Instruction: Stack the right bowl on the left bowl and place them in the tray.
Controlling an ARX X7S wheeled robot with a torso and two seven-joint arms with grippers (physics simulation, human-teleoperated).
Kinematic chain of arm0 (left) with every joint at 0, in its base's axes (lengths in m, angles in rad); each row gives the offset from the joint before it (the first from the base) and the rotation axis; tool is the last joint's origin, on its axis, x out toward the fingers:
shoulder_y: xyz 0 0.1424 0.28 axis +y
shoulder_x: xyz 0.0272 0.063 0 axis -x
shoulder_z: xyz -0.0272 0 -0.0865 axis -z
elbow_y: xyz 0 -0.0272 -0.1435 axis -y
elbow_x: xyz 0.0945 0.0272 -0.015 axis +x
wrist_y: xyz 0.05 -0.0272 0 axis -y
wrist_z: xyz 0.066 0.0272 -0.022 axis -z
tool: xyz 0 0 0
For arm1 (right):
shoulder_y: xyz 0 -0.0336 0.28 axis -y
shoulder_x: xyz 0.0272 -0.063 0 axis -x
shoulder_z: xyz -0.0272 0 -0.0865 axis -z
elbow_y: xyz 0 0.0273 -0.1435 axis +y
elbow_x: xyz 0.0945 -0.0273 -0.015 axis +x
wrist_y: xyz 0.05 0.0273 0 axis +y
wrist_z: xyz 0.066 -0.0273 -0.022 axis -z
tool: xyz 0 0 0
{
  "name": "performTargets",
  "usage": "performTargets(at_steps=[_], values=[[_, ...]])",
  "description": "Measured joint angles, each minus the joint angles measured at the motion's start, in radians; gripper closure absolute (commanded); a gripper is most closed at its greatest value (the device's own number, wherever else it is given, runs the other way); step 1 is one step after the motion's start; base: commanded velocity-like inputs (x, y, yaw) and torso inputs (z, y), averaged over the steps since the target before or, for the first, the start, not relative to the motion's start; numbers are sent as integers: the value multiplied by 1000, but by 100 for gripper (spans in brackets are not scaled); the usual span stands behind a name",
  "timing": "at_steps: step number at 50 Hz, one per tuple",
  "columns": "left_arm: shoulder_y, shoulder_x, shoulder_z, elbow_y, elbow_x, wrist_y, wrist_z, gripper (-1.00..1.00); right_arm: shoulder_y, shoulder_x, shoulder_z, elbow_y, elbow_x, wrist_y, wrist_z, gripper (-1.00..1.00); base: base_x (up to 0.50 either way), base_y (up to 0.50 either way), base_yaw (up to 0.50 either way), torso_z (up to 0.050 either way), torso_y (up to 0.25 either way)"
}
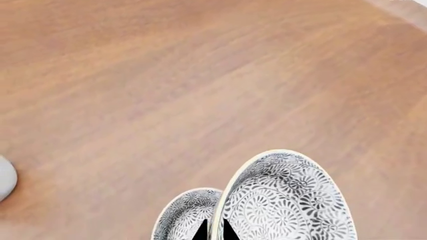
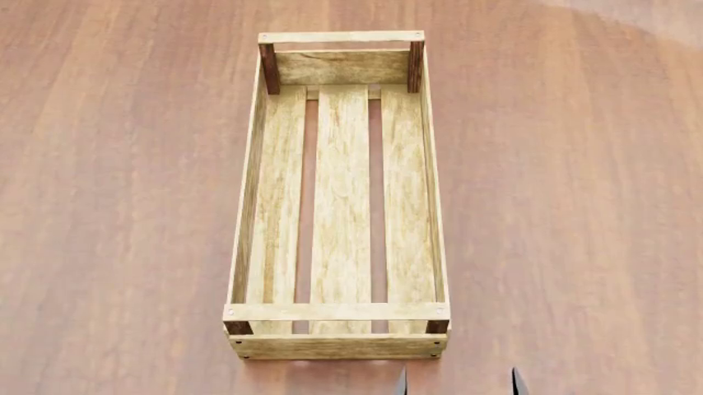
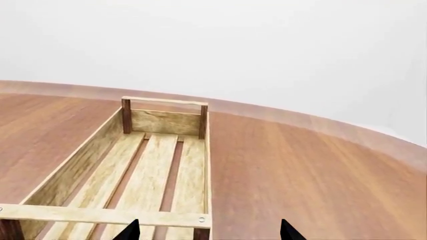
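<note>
Left hand [image 1: 215, 231] is clamped on the rim of one of two patterned bowls [image 1: 287, 200]. Right hand [image 2: 458, 381], fingers apart, hovers at the near end of the tray [image 2: 336, 312] on the worktop [image 2: 571, 206].

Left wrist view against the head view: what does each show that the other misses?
Only the left wrist view shows the two patterned bowls, one held over the other by the left pincer, plus a pale rounded object cut off by the frame edge. Only the head view shows the tray, with nothing in it, and the right pincer tips near it. Both show the wooden table.
</note>
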Motion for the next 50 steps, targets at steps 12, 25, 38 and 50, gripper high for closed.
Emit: performTargets(at_steps=[12,25,38,50], values=[[-6,6,28,-28,33,20,14,100,1,2,-1,7,2,-3,3,-100,0,0,0,0,1],[-13,13,60,-57,65,42,33,100,4,4,-4,12,2,-3,6,-100,0,0,0,0,0],[-16,18,83,-96,106,74,52,100,8,5,-9,20,0,-3,9,-100,0,0,0,1,0],[-38,21,119,-138,143,97,60,100,8,6,-10,32,2,-9,12,-100,0,0,0,0,1]])
